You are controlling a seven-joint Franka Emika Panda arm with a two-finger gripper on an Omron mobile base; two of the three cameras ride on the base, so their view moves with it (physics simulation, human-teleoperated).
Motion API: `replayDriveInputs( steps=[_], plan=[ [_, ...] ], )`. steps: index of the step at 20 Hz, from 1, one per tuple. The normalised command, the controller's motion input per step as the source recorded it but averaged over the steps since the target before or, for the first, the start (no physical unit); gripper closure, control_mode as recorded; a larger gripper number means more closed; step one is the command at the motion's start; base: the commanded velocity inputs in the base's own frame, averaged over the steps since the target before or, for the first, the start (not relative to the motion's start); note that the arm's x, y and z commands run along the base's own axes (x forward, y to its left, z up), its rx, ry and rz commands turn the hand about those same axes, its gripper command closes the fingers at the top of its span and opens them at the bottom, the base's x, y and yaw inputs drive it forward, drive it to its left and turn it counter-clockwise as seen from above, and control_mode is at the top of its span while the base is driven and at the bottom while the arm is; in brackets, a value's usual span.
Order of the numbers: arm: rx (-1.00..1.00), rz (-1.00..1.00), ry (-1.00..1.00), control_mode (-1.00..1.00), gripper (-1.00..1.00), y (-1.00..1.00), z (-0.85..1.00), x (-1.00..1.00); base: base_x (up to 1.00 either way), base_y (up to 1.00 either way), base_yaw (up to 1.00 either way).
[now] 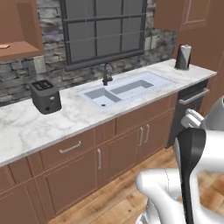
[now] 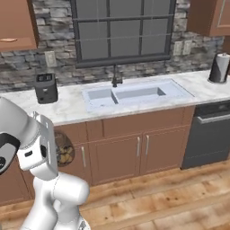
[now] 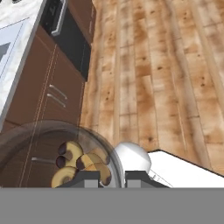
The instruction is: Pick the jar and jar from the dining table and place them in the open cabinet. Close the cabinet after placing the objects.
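**Jar of brown chunks held low beside the kitchen cupboards**

The shorter glass jar [image 3: 61, 164], its brown chunks plain through the clear wall, sits pinched in the claw [image 3: 111, 177], whose two dark fingertips are drawn close on it at the bottom of the hand view. From the right base camera the same jar [image 2: 64, 152] shows tucked behind the white arm [image 2: 33, 143], level with the upper part of the lower cupboard doors [image 2: 128, 157] and in front of them.

Above runs the marble bench [image 2: 72, 108], carrying a dark toaster [image 2: 46, 87], a sunken white sink [image 2: 134, 95] with a dark tap [image 2: 116, 78], and a paper towel roll [image 2: 219, 68] at the far right. A black dishwasher [image 2: 210, 134] stands right of the cupboards. At the upper left hangs a reddish-brown wall cabinet [image 1: 19, 28]. Wooden floor planks [image 3: 153, 78] spread beneath the hand.

The arm is folded close to its base, forearm bent down, hand tilted down toward the floor with the cupboard fronts on its left.
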Motion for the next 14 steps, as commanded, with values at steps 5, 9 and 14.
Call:
replayDriveInputs(
  steps=[5,9,14],
  plan=[
    [0.0,0.0,0.0,1.0,1.0,0.0,0.0,0.0,0.26,0.0,0.3],
    [0.0,0.0,0.0,1.0,1.0,0.0,0.0,0.0,0.35,0.0,0.28],
    [0.0,0.0,0.0,1.0,1.0,0.0,0.0,0.0,0.39,0.0,0.26]
  ],
)
